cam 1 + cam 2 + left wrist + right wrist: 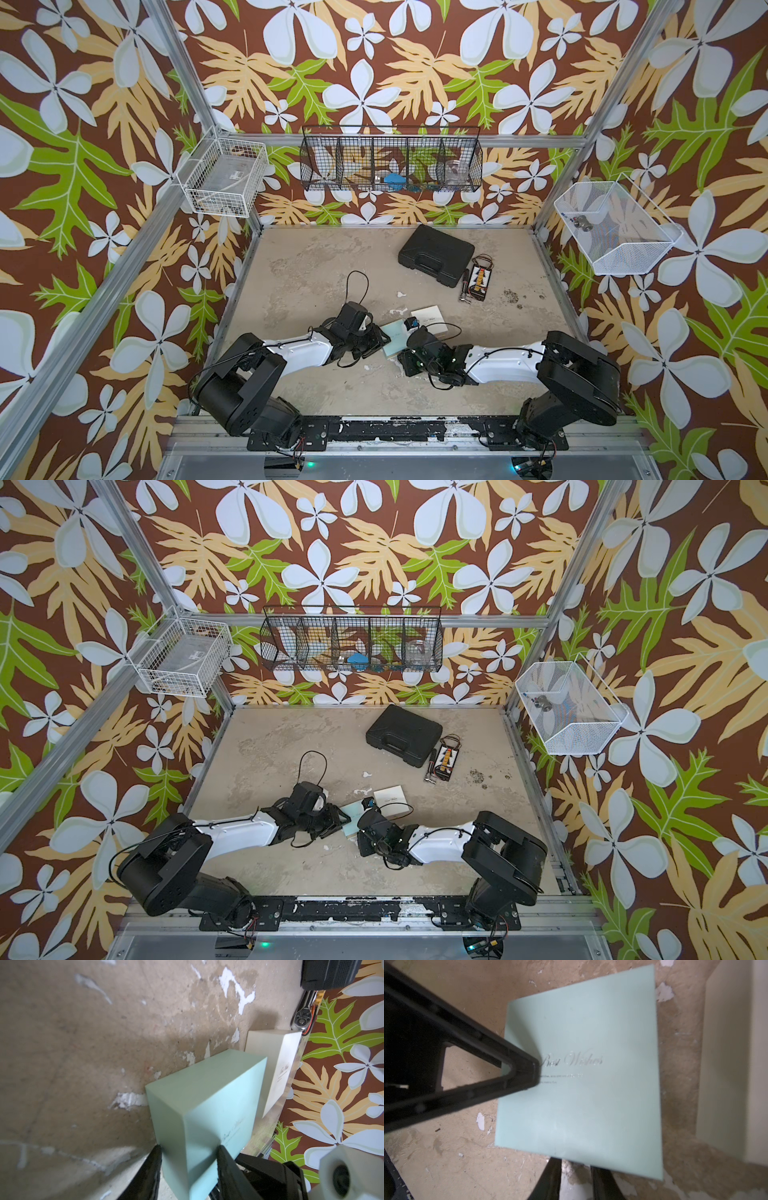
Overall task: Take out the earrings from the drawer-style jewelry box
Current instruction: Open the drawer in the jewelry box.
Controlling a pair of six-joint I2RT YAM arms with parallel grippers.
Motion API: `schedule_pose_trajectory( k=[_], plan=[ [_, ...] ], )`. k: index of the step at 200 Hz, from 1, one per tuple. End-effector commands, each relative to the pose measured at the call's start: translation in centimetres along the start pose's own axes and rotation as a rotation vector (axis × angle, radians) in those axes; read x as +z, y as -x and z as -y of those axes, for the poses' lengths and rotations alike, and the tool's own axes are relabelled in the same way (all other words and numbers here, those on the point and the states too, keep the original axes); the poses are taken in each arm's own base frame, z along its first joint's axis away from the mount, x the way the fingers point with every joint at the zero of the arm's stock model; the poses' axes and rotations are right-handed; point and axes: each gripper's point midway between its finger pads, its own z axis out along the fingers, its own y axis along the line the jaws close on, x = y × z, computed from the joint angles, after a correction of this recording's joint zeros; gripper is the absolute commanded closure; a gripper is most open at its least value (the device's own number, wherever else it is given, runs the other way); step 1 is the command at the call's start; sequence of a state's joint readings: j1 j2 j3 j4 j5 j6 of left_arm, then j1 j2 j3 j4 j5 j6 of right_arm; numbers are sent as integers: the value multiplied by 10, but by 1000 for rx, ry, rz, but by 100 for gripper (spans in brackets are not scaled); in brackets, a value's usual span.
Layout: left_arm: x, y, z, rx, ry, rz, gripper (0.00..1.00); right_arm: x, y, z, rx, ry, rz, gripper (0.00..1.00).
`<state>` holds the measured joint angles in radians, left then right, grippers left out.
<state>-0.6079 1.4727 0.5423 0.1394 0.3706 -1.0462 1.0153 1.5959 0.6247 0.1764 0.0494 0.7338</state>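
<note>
Currently the left gripper (189, 1148) pinches the mint-green square cardboard box (581, 1084), with one finger on its lid. Right gripper (574, 1167) jaws stand slightly apart at the box's edge, with nothing seen between them. Earrings: not visible, presumably inside; no drawer protrudes. Caution: a slipping clamp lets the whole box drag, and a jerked drawer spills them. The cream cardboard box (270, 1064) crowds one side. The worn beige table (311, 270) is bare on the left arm's side.
</note>
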Motion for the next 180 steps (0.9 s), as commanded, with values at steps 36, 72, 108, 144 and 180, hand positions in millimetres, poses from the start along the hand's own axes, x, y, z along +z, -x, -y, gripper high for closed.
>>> schedule_pose_trajectory(
  k=[36,72,108,144,180],
  plan=[
    [2,1,-7,0,26,7,56,5,-17,13,3,-54,-72,72],
    [3,1,-9,-1,34,5,56,8,-12,13,4,-49,-67,77],
    [3,1,-12,2,46,9,56,8,-5,10,-11,-42,-54,85],
    [3,1,-14,-1,53,16,56,7,0,9,-24,-36,-46,95],
    [2,3,-14,-5,56,26,56,6,1,7,-32,-31,-50,100]
  ],
)
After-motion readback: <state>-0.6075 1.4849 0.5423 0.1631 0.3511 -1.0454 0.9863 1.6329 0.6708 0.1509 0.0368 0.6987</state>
